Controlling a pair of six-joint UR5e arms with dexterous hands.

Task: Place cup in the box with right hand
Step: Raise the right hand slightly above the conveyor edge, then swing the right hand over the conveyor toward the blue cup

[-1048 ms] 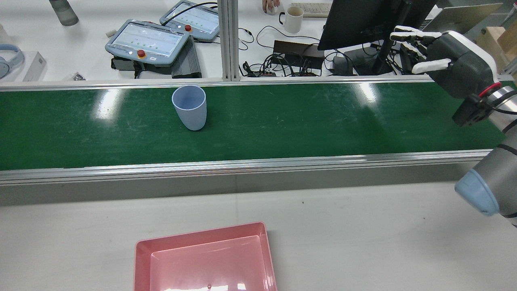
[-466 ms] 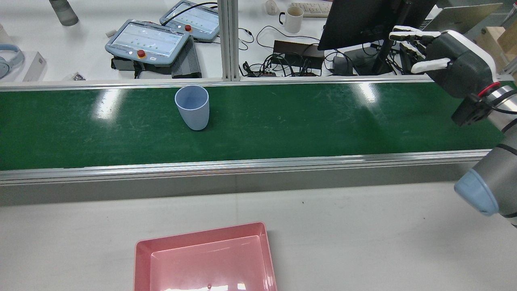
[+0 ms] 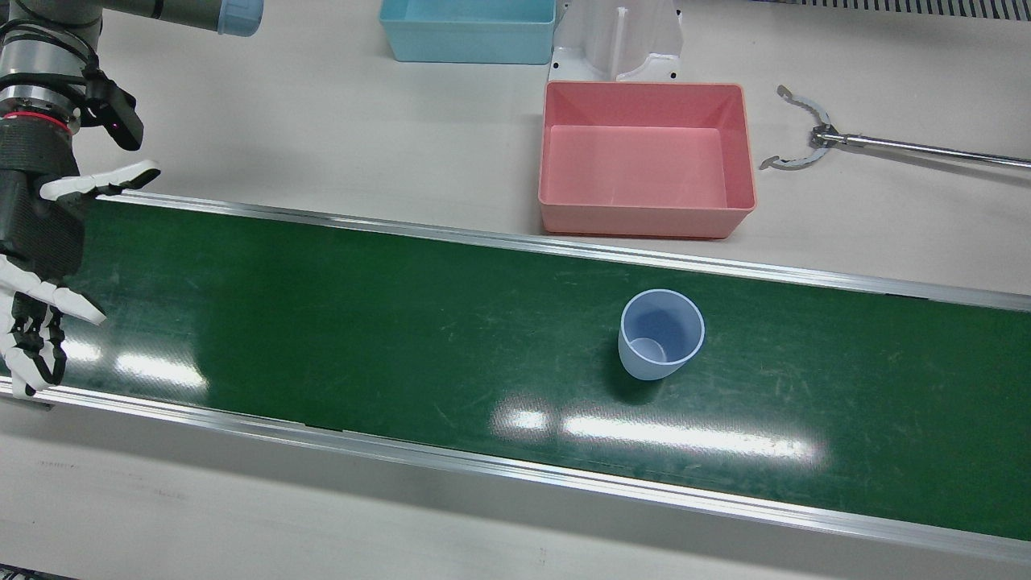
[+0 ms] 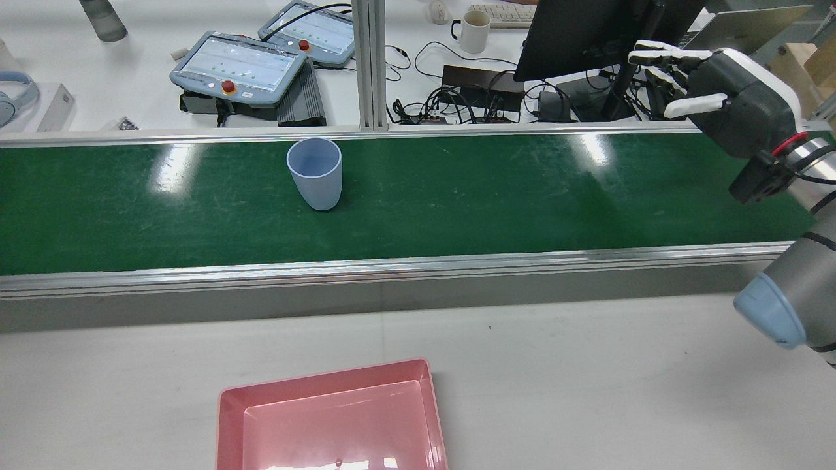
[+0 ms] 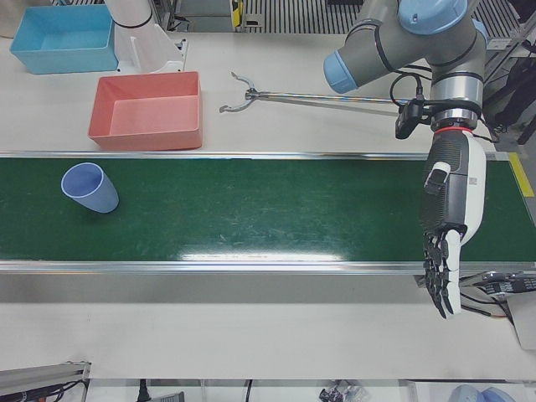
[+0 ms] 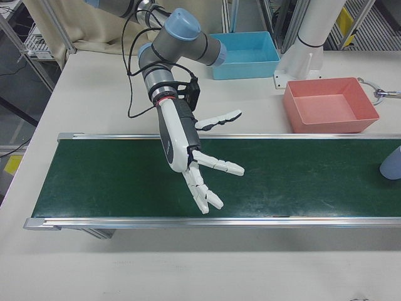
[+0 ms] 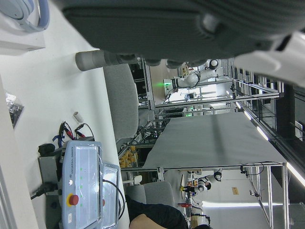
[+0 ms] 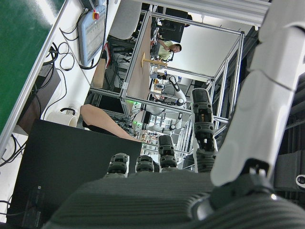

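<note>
A pale blue cup stands upright on the green belt, also seen in the rear view and at the right-front view's edge. The empty pink box sits on the table just beyond the belt, close to the cup. My right hand hovers over the belt's far end, open with fingers spread, far from the cup. My left hand hangs open over the opposite belt end, fingers pointing forward and holding nothing.
A blue bin and a white pedestal stand behind the pink box. A metal reacher tool lies on the table beside the box. Teach pendants, cables and a monitor sit beyond the belt.
The cup has shifted slightly along the belt toward my right hand. The right hand has hardly moved.
</note>
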